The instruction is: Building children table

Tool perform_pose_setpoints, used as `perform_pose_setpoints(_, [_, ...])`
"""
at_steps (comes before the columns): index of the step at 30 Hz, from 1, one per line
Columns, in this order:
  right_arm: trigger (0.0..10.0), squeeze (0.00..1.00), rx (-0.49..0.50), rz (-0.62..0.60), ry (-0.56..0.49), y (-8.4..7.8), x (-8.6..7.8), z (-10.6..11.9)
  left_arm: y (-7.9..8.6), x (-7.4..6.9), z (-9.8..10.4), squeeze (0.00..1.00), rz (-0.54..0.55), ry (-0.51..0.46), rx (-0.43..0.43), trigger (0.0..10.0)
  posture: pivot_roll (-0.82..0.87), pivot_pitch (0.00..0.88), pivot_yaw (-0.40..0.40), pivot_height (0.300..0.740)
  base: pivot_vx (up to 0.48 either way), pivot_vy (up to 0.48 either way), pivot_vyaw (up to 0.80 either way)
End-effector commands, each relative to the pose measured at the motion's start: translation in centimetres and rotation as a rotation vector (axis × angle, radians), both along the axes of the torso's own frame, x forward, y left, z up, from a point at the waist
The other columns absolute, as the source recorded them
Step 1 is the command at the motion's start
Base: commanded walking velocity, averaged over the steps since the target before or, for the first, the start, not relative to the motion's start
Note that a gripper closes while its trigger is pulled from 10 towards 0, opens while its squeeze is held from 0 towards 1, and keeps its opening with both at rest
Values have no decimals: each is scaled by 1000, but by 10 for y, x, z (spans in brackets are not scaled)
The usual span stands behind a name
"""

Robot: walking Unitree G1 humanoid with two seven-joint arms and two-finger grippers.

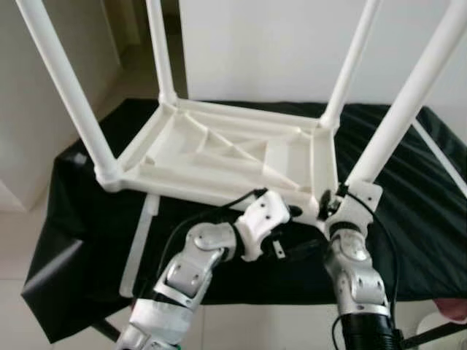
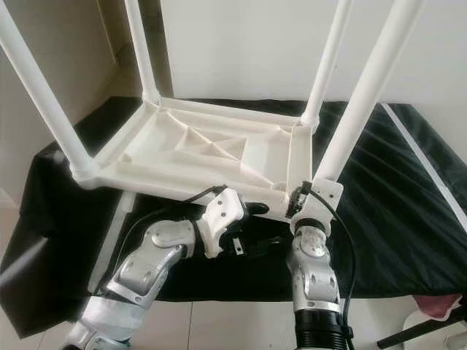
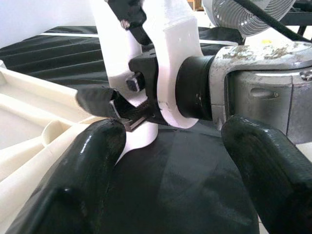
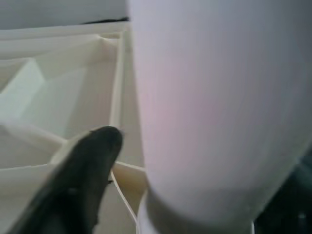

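A white children's table (image 1: 219, 157) lies upside down on a black cloth, its legs pointing up. My right gripper (image 1: 330, 203) is at the base of the near right leg (image 1: 401, 109). In the right wrist view that leg (image 4: 214, 107) sits close against the camera with one black finger (image 4: 83, 180) beside it, so the gripper looks open at the leg. My left gripper (image 1: 299, 232) is open, low beside the table's near edge, and points at the right hand. In the left wrist view its fingers (image 3: 92, 161) stand wide apart with nothing between them.
The black cloth (image 1: 423, 219) covers the whole work surface and hangs over its near edge. A loose white slat (image 1: 139, 248) lies on it at the left and a thin white bar (image 1: 438, 149) at the right. A fan (image 3: 253, 14) stands behind.
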State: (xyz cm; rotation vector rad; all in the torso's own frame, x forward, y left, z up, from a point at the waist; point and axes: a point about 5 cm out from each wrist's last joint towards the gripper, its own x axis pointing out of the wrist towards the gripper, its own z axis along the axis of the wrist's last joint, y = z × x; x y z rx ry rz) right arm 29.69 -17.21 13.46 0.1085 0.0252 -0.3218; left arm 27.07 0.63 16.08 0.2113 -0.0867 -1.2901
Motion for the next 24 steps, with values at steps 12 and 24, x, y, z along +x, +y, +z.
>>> perform_pose_setpoints(12, [10000,0,-68,317,-64,-24,-10,2,2,3,-2,0,57,-1,10,10000,-7,0,-20,740,0,0,0])
perform_pose_setpoints(24, [10000,0,-237,627,11,-46,-6,-2,-1,4,-1,0,37,-11,17,10000,-11,0,-12,740,0,0,0])
